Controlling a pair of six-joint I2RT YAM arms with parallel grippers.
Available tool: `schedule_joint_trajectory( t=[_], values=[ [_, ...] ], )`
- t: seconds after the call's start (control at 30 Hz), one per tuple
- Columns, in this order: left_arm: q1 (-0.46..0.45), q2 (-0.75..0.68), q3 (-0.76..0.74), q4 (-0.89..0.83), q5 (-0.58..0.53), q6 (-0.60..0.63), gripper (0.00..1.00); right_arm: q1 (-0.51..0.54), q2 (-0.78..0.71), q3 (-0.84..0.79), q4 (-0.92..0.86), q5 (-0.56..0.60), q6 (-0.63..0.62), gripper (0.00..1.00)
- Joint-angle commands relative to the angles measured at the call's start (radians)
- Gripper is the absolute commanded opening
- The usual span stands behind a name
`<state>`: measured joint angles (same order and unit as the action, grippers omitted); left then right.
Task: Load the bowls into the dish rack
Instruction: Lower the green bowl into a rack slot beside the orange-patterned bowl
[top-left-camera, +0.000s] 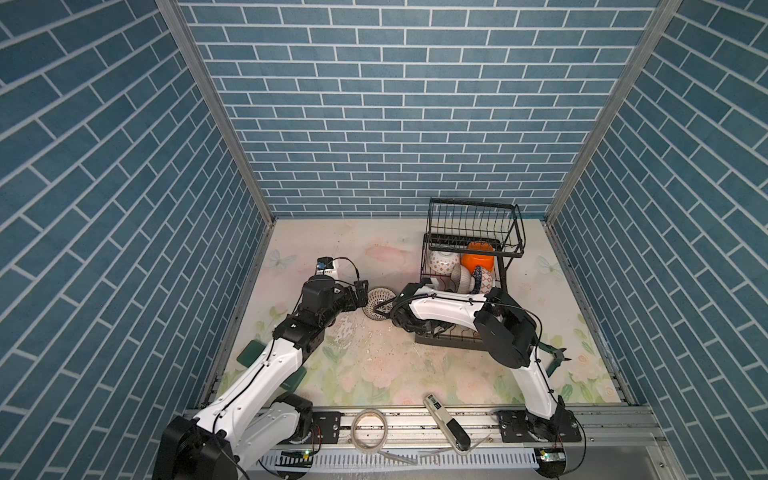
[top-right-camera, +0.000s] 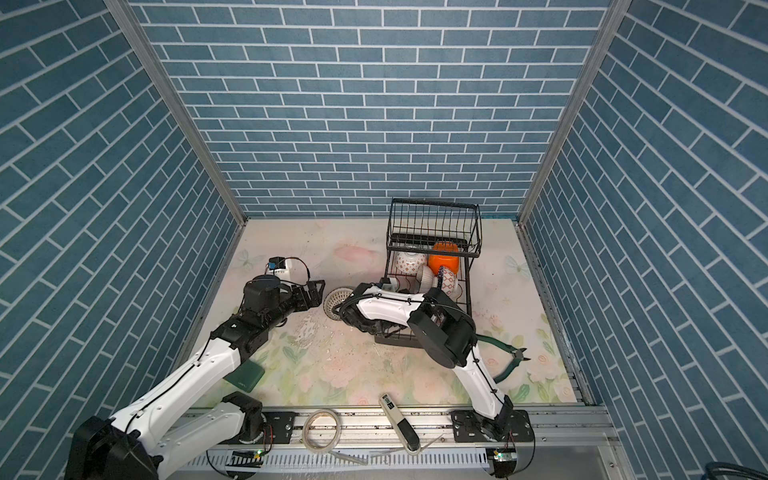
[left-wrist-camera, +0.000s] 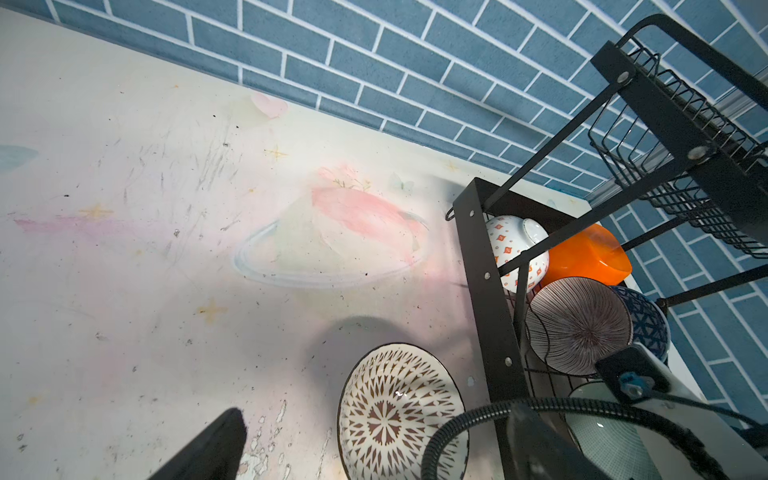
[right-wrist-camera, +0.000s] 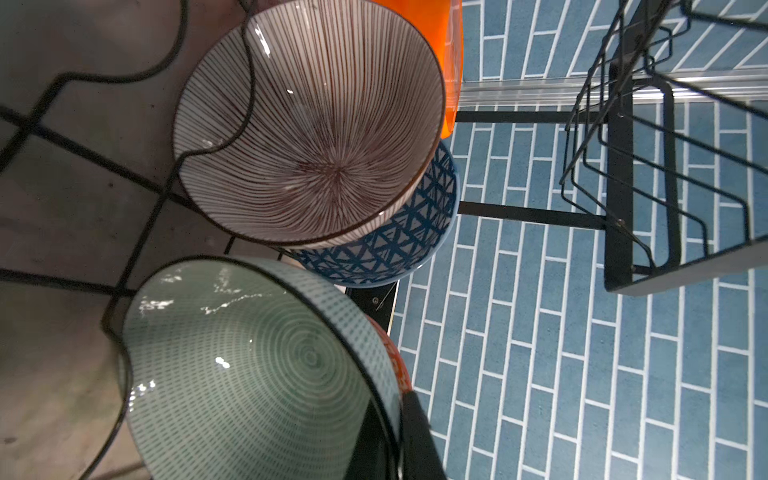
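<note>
In both top views the brown-patterned bowl (top-left-camera: 376, 303) sits upright on the worktop (top-left-camera: 374, 374) just left of the dish rack (top-left-camera: 473, 224), beside the wide-open left gripper (top-left-camera: 360, 293), the nearer one.

Left wrist view: the bowl's mouth faces up.

Right wrist view: the right gripper (right-wrist-camera: 395, 440) clamps the pale green bowl (right-wrist-camera: 249, 374) inside the rack.
</note>
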<state>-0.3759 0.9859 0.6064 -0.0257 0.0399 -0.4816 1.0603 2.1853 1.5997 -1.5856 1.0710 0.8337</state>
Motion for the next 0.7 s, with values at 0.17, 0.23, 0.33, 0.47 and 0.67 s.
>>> schedule_joint_trajectory(
  t=[0.17, 0.23, 0.33, 0.47, 0.67],
  values=[
    [0.021, -0.003, -0.011, -0.002, 0.013, 0.008, 1.00, 0.030, 0.100, 0.057, 0.072, -0.186, 0.087, 0.00],
    [0.022, -0.003, -0.013, -0.002, 0.015, 0.008, 1.00, 0.030, 0.100, 0.061, 0.077, -0.198, 0.084, 0.00],
    [0.025, -0.006, -0.017, 0.000, 0.018, 0.006, 1.00, 0.031, 0.097, 0.062, 0.086, -0.214, 0.083, 0.00],
    [0.026, -0.016, -0.028, 0.000, 0.019, 0.003, 1.00, 0.030, 0.096, 0.062, 0.093, -0.223, 0.078, 0.00],
    [0.031, -0.038, -0.038, -0.014, 0.014, 0.002, 1.00, 0.033, 0.099, 0.071, 0.084, -0.234, 0.081, 0.00]
  ],
)
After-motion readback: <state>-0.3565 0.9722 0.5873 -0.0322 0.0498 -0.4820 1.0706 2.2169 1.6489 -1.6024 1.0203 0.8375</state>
